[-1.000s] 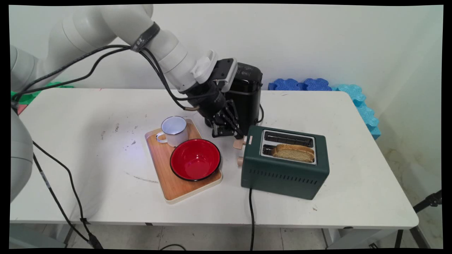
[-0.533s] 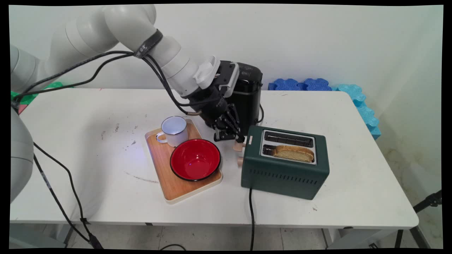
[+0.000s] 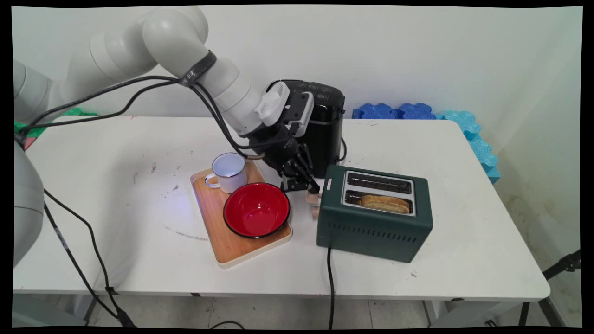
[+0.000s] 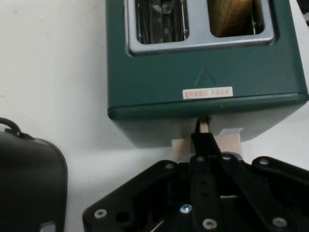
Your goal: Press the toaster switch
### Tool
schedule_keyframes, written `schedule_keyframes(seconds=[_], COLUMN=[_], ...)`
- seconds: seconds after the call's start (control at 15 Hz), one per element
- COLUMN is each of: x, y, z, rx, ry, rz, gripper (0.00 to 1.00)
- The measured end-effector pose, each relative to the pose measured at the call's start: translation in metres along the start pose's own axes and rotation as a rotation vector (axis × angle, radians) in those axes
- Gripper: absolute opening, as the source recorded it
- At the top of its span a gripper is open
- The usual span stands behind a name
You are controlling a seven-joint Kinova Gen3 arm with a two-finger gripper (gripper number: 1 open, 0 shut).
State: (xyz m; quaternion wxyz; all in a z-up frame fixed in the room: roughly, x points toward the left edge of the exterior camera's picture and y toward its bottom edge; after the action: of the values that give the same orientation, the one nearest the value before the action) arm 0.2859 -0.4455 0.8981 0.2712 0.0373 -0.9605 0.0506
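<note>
A dark green two-slot toaster (image 3: pixel 373 222) stands right of centre, with a slice of bread (image 3: pixel 385 203) sunk low in its near slot. My gripper (image 3: pixel 306 187) is shut, and its tips press down on the toaster's wooden lever (image 3: pixel 312 198) at the left end. In the hand view the closed gripper (image 4: pixel 205 137) lies on top of the tan lever (image 4: pixel 229 142), against the toaster's end wall (image 4: pixel 193 72). The bread (image 4: pixel 231 17) shows in the right slot, and the other slot is empty.
A wooden tray (image 3: pixel 209 204) left of the toaster carries a white mug (image 3: pixel 229 171) and a red bowl (image 3: pixel 256 209). A black appliance (image 3: pixel 325 125) stands just behind the gripper. Blue foam mats (image 3: pixel 399 111) line the back right. The toaster's cable (image 3: pixel 330 287) runs off the front edge.
The gripper has moved down and pushed the lever lower on the toaster's end. The bread has sunk deeper into its slot.
</note>
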Motion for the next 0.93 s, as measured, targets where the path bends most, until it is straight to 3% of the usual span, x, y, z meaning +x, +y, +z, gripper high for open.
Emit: schedule_keyframes(seconds=[0.93], x=[-0.003], y=[0.000], z=[0.026], rx=[-0.008], ry=[-0.006], rz=[-0.057], gripper=[0.00])
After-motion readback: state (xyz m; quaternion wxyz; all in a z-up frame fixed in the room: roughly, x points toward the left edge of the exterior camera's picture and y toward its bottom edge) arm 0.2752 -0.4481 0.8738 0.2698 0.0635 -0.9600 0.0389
